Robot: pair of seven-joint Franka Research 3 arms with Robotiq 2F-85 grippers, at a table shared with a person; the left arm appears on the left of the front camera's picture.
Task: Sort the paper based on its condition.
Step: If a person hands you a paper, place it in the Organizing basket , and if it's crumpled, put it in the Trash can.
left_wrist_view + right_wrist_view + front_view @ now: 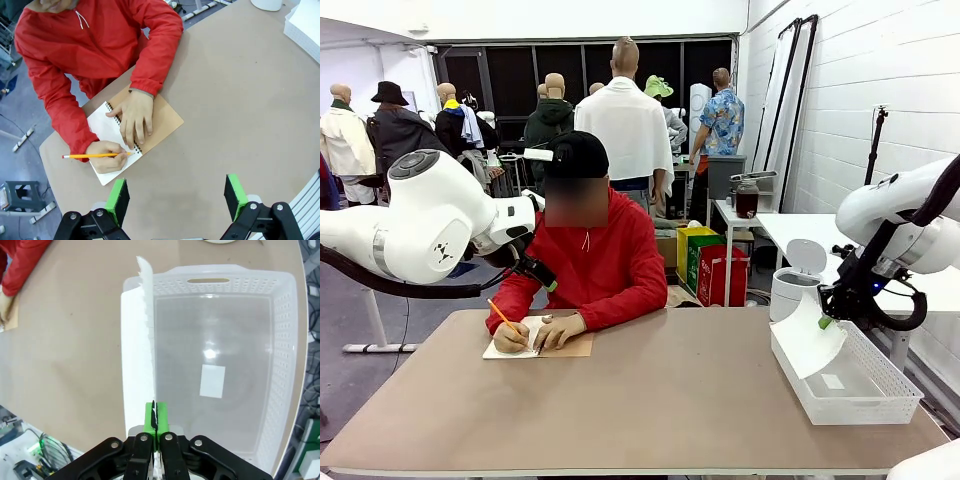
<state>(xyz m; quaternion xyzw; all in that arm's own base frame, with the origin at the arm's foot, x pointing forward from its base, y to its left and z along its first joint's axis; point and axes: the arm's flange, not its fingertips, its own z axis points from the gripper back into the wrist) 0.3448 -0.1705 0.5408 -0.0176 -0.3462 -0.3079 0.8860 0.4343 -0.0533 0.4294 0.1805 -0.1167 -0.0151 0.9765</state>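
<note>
- The table (650,400) is a brown top. Its far edge counts as 12 o'clock here, and the robot's side as 6.
- A person (600,260) in a red top sits at the table's 11 o'clock edge, bent over their work.
- The left arm (420,225) comes in at about 9 o'clock, raised above the table.
- The right arm (910,215) reaches in at 3 o'clock, above the tray.
- The tray (865,408) is white plastic mesh and sits on the table at about 4 o'clock. A small white patch (212,381) lies flat on its floor.
- The paper (808,340) is one white sheet hanging from the right gripper over the tray's 9 o'clock wall. From the right wrist it shows nearly edge-on (145,300), with a toothed edge. Whether its lower end touches the tray cannot be told.
- The notebook (160,125) has a brown cover and lies open on the table in front of the person, at 10 to 11 o'clock.
- One hand (134,117) of the person rests flat across the notebook's spiral. The other hand (107,150) holds the pencil.
- The left gripper (177,187) hovers over bare table at the notebook's 5 o'clock. Its jaws stand wide apart with nothing between them.
- The right gripper (155,415) is pinched closed on the sheet's end, green pads pressed together.
- The pencil (90,156) is yellow, and its tip is on the white page.
</note>
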